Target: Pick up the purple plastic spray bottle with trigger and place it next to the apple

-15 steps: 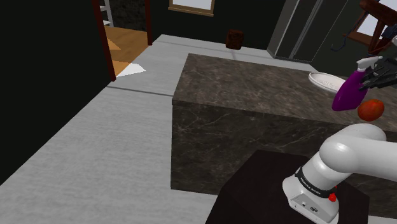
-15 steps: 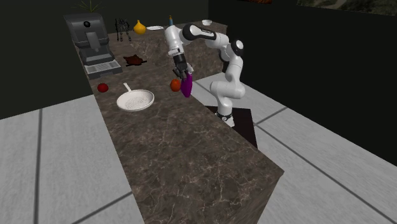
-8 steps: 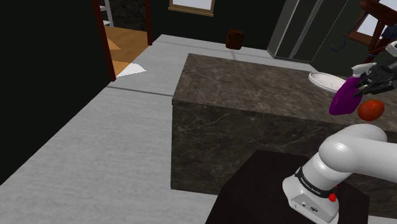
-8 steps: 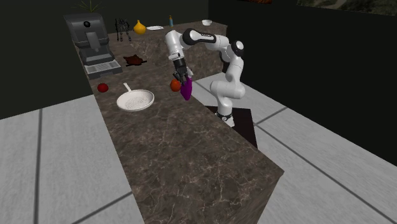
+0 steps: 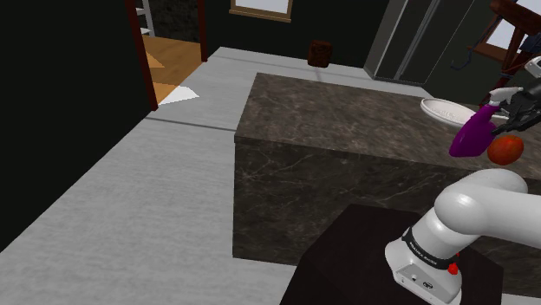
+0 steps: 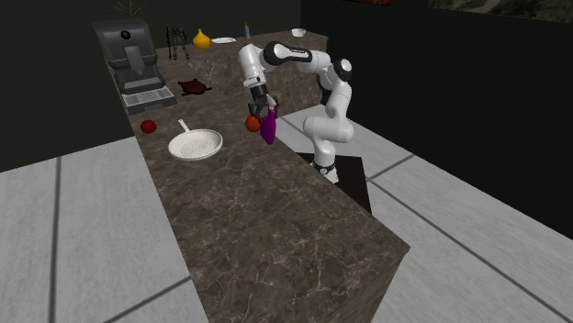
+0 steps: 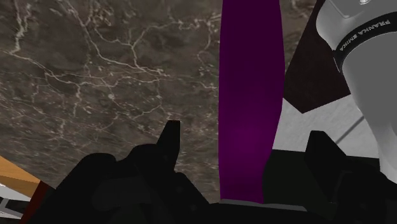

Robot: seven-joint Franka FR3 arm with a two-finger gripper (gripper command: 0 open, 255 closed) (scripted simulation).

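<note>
The dark veined worktop (image 5: pixel 347 113) took up most of the scene. It stood as a long block with grey floor on both sides. The white arm (image 6: pixel 312 69) rose from its dark stand (image 5: pixel 364 251) at the worktop's side and bent over it, so the wrist pointed down at the stone near that edge. A white strainer pan (image 6: pixel 196 144) lay further in on the worktop, well apart from the job and not in the way.

The purple spray bottle (image 5: pixel 472 137) leaned at a tilt just beside the apple (image 5: pixel 505 149), towards the shoulder view's left. Its body was low, and its pale trigger end pointed up towards the wrist. I could not tell whether its base rested on the stone. That spot fitted the task, so I judged the placing all but done.

The hand (image 7: pixel 245 132) hung over the bottle with its fingers (image 7: pixel 169 137) spread. A gap showed between each finger and the purple body, so the bottle was between them but not gripped. The spread suggested a release.

A dark band on the arm read "FRANKA EMIKA" (image 7: pixel 366 32) in the wrist view. The bottle showed no label.
</note>
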